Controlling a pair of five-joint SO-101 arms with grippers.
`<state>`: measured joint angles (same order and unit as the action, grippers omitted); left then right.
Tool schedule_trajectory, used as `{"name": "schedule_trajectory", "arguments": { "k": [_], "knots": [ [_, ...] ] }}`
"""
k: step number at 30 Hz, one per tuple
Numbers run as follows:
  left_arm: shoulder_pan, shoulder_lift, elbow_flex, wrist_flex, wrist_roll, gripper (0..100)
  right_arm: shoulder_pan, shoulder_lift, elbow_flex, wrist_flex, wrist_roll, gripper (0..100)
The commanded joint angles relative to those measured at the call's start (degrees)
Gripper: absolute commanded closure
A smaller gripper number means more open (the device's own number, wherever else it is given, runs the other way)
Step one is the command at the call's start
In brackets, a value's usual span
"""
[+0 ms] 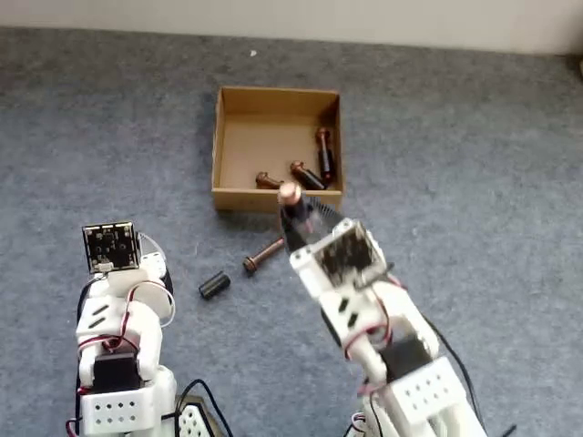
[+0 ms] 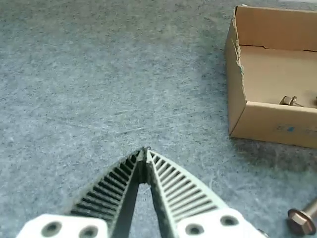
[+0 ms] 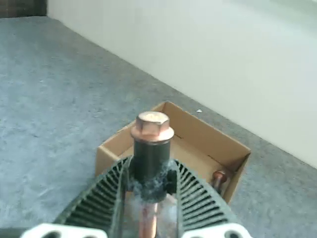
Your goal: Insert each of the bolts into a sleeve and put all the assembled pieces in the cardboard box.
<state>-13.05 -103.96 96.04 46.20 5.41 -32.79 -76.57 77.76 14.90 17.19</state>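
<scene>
Bolt in its sleeve (image 3: 150,153) stands upright, clamped in your right gripper (image 3: 150,173) near the cardboard box (image 1: 239,197) front wall, probably ready for dropping in; your left gripper (image 2: 144,157) is closed, empty; a loose bolt (image 1: 264,256) and a loose sleeve (image 1: 214,286) lie apart.

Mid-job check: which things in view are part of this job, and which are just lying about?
Job: cardboard box with assembled pieces inside; sleeved bolt in the right gripper; loose bolt; loose sleeve.
Not the job: grey carpet; white wall behind.
</scene>
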Motion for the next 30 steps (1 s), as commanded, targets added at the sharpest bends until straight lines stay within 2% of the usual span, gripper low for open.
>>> {"name": "schedule_trajectory", "arguments": {
  "k": [1,9,16,26,30],
  "knots": [
    [-0.4,-0.13,1.1,0.35,-0.44,99,4.88,23.34,-12.09,-15.87,0.35,99.4],
    [-0.4,-0.04,1.1,0.35,-0.44,99,6.37,60.18,-27.21,-34.59,0.26,99.4],
    [-0.4,-0.04,1.1,0.35,-0.44,99,6.29,81.54,-36.62,-39.69,0.18,99.4],
    [-0.13,-0.04,1.1,0.35,-0.44,99,6.02,79.87,-36.88,-36.53,0.18,98.7],
    [-0.13,-0.04,1.1,0.35,-0.44,99,5.93,79.6,-36.97,-30.99,-2.37,90.3]
  ]
}}
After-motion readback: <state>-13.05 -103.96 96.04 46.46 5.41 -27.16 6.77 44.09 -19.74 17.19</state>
